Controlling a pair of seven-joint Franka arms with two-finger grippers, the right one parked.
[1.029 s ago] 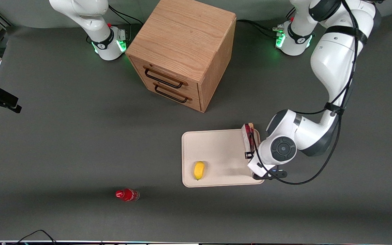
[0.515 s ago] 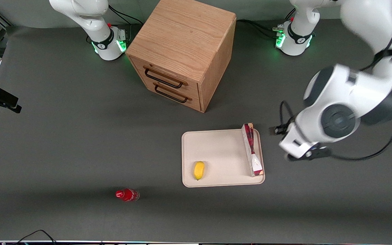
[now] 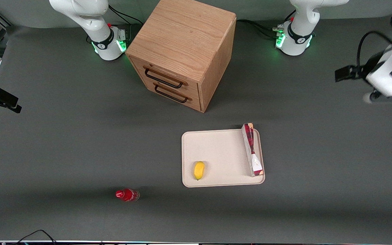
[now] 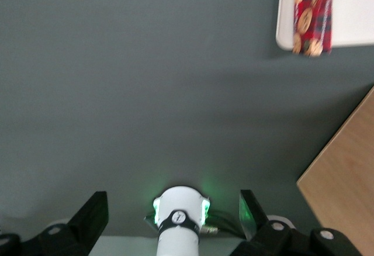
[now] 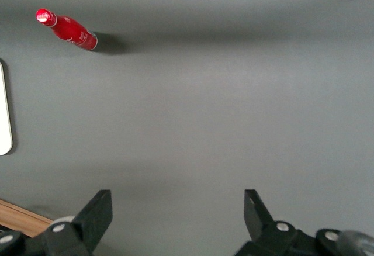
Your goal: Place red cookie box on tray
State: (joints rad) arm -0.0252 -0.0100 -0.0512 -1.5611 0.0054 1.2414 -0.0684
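My gripper (image 4: pixel 172 218) hangs high above the bare dark table (image 3: pixel 63 143), well out at my own end of it and well apart from the tray (image 3: pixel 216 146). My 2 fingers (image 4: pixel 87 218) stand wide apart with nothing between them; through the gap I look down on the base of my own arm (image 4: pixel 180 224) with its green light.

The red cookie box (image 3: pixel 252 150) lies flat on the tray, along the short edge that faces my end of the table, its length running with that edge. Its pale end sits near the tray corner closest to the front camera, and its dark red end reaches the rim at the corner nearest the cabinet (image 3: pixel 182 51). From my wrist I see that box (image 4: pixel 312 13) with cookies printed on its top face, one end just at the tray's rim (image 4: pixel 283 10).

A yellow lemon (image 3: pixel 199 170) rests on the same tray, well apart from the box. A small red bottle (image 3: pixel 127 195) lies on the table toward the parked arm's end, nearer the front camera than the tray
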